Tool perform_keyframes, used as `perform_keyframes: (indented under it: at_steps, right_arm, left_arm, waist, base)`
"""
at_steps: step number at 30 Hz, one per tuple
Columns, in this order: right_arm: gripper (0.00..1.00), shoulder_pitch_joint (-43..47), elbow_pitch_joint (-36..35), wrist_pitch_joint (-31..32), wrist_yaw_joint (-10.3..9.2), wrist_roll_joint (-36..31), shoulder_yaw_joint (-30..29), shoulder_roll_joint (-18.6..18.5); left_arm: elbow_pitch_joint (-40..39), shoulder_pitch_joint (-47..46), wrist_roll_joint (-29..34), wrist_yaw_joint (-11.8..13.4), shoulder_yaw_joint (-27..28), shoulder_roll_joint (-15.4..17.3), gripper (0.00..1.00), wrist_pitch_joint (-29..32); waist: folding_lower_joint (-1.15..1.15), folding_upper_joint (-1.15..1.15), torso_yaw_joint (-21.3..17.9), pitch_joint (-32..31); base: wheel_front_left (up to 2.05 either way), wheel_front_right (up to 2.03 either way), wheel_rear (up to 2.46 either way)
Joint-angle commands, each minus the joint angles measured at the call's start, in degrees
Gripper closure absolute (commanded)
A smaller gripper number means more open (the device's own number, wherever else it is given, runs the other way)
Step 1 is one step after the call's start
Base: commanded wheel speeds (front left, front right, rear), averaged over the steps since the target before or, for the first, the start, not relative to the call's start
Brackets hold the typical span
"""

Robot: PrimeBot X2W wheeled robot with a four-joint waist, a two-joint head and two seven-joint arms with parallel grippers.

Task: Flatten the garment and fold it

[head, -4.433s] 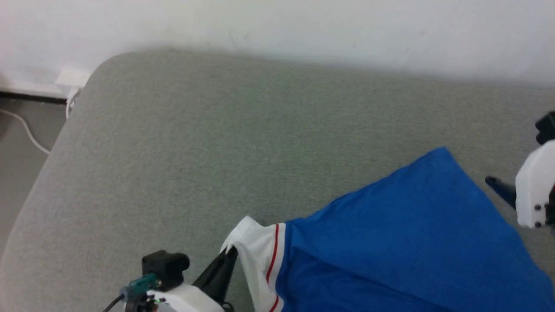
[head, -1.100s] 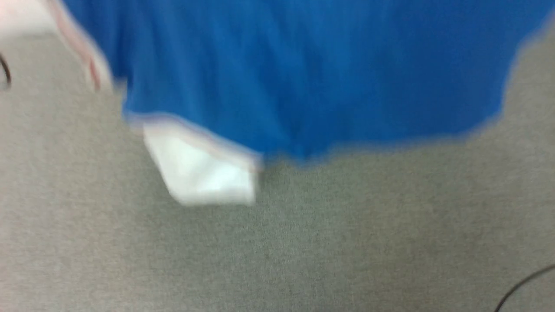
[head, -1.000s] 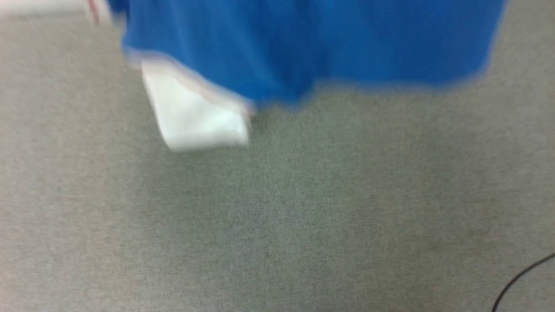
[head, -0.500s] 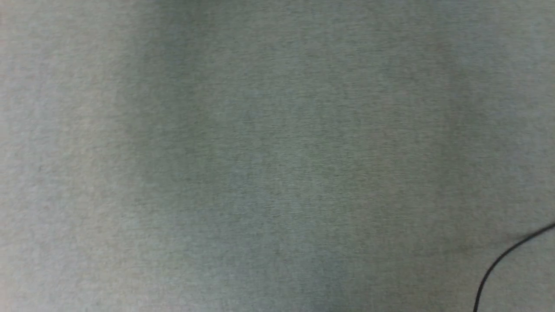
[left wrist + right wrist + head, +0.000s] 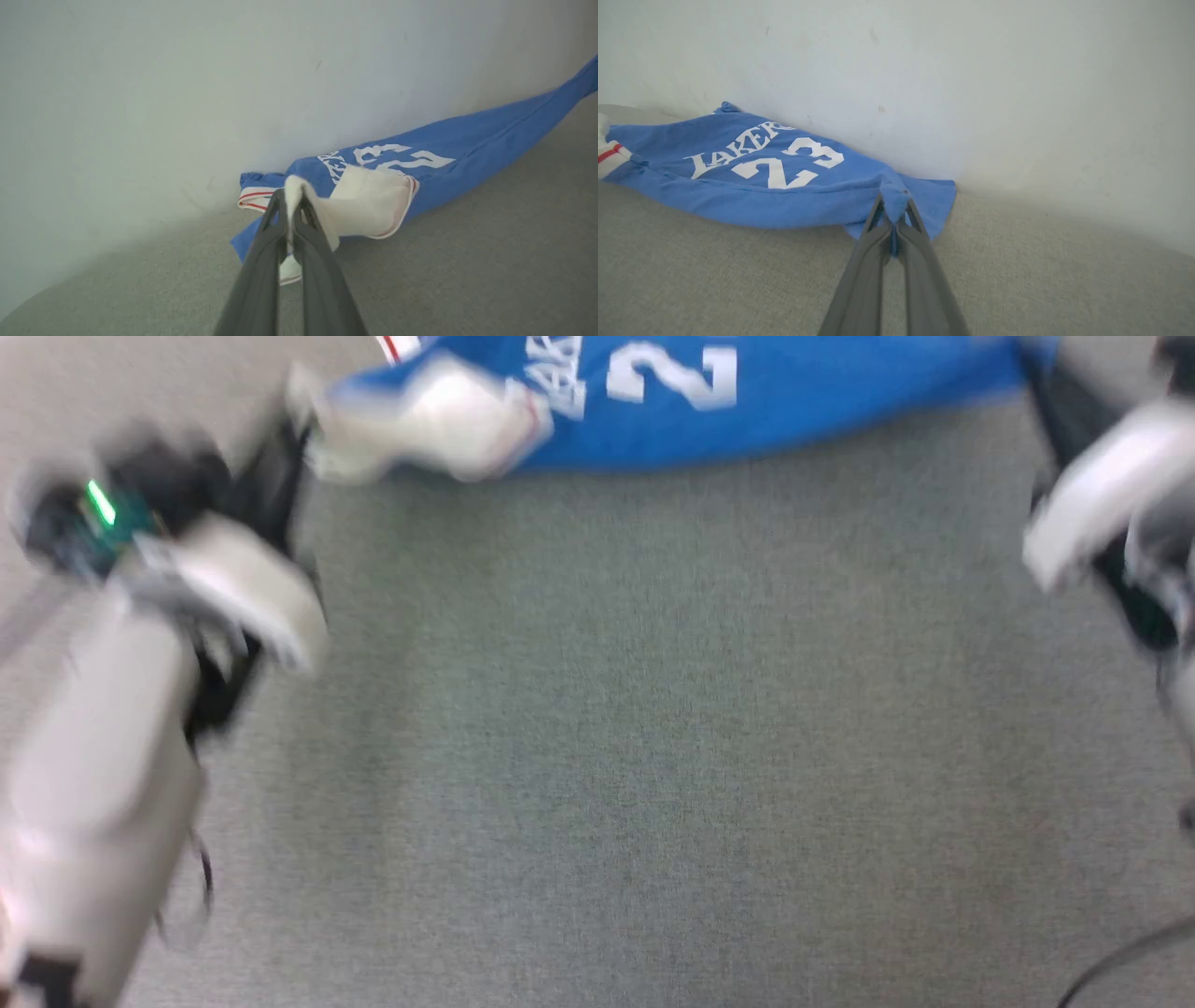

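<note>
Grey fabric surface (image 5: 653, 756), white wall (image 5: 187, 70), left pincer (image 5: 292, 200) clamped on sleeve (image 5: 369, 200) of garment (image 5: 738, 196), right pincer (image 5: 894, 210) pinching its blue corner

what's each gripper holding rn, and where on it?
Both hold the blue jersey: the left gripper pinches its white sleeve, and the right gripper pinches a blue corner of the body.

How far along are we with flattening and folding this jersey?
Done: both ends are gripped. The left pincer is shut on the white sleeve, the right pincer on a blue corner of the garment. In hand: the spread; it lies bunched by the wall, number up. Left: flattening, then every fold.
</note>
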Motion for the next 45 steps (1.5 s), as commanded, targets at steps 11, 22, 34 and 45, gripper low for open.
perform_keyframes:
  at_steps: [11, 22, 34, 45]
  right_arm:
    - [1.0, 25.3, -10.6, 4.7, -0.05, 7.8, 5.9, -9.6]
    - [1.0, 46.2, -23.2, 17.6, -0.05, 16.1, 1.9, -16.8]
    - [1.0, 66.0, -34.7, 31.3, -0.05, 18.9, -11.9, -19.0]
    - [1.0, 66.2, -43.3, 32.8, -0.05, 15.0, -22.5, -12.1]
  left_arm:
    - [-16.5, 33.5, -10.1, 2.8, -3.4, 8.9, 1.0, 12.9]
    - [-35.2, 54.9, -17.7, 10.1, -3.0, 15.3, 1.0, 19.5]
    - [-45.3, 68.6, -27.5, 11.6, -4.0, 20.9, 1.0, 26.5]
    - [-46.5, 59.5, -22.9, 10.6, -1.3, 16.8, 1.0, 20.4]
  waist:
    - [0.01, 0.0, 1.5, -18.0]
    - [0.01, 0.0, 2.6, -24.8]
    - [0.01, 0.0, 2.2, -27.0]
    - [0.01, 0.0, 1.3, -23.8]
  base:
    - [0.0, 0.0, 0.0]
    - [0.0, 0.0, 0.0]
    - [0.0, 0.0, 0.0]
    - [0.0, 0.0, 0.0]
